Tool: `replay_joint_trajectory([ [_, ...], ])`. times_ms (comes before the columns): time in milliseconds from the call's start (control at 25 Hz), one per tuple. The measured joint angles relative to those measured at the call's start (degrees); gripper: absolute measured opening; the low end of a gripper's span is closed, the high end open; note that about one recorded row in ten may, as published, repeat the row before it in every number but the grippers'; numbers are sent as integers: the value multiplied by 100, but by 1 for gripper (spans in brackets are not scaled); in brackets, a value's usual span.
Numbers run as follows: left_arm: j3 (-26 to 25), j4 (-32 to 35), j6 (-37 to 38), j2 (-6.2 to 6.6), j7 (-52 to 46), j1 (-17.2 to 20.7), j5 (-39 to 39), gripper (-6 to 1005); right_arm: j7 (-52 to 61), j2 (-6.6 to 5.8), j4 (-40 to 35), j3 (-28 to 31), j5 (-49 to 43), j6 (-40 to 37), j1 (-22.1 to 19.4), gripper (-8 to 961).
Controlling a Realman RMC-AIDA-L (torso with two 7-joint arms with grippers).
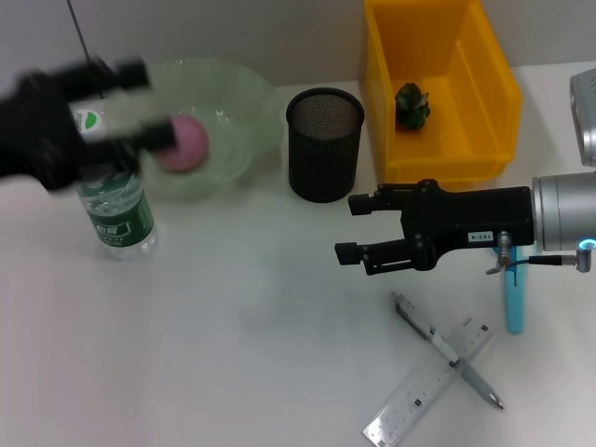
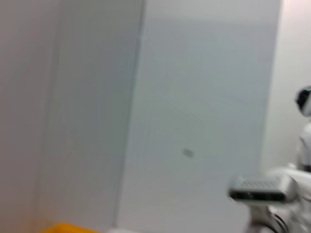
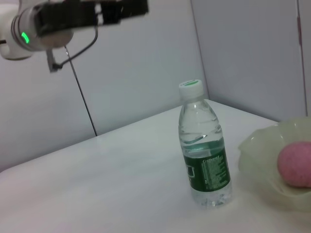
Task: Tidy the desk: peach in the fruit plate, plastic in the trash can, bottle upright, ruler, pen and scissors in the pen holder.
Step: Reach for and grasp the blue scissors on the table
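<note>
On the tabletop [image 1: 233,317], bottle [image 1: 118,212] stands upright, peach [image 1: 184,142] in fruit plate [image 1: 244,102]. Left gripper [image 1: 140,102] hovers above, fingers unclear. Right gripper [image 1: 349,226], fingers wide, likely next reaches pen [image 1: 447,349], crossed ruler [image 1: 424,391].

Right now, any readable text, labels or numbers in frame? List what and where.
Bottle green label: white print, too small to read.
Bottle cap: green marking, not legible.
Right gripper white sticker: characters present, too small to read.
Ruler: tick marks only, numbers not legible.
Nothing else carries text; no line can be quoted.
</note>
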Motion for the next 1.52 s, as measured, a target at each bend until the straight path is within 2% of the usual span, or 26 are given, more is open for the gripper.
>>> replay_joint_trajectory([
  [160,708,-122,-26,-47,269,102,154,832,6,0,-1,-2,3,12,23,807],
  [240,876,-294,-108,-83,449,92,337,832,8,0,3,-4,4,21,45,807],
  [440,933,-707,-666,-212,911,45,1061,832,15,0,39,-5,7,50,102,807],
  [640,954,-1406,-1144,-223,1487,-17,1469,832,85,0,21,-5,8,53,110,807],
  [1080,1020,-1455,-1226,-242,1626,25,1555,832,496,7,-193,-18,28,6,146,807],
  [1200,1020,-1466,-1235,-243,1627,18,1552,832,1636,5,-850,-227,24,2,247,808],
  [1320,1020,-1495,-1305,-250,1669,-21,1544,832,3492,-43,-1911,-863,-327,36,347,808],
  [1440,1020,-1497,-1374,-257,1720,-33,1540,832,5409,-65,-2894,-1373,-1241,2,599,808],
  [1520,1020,-1498,-1381,-258,1722,-36,1540,832,6447,-72,-3172,-1504,-1973,-135,886,808],
])
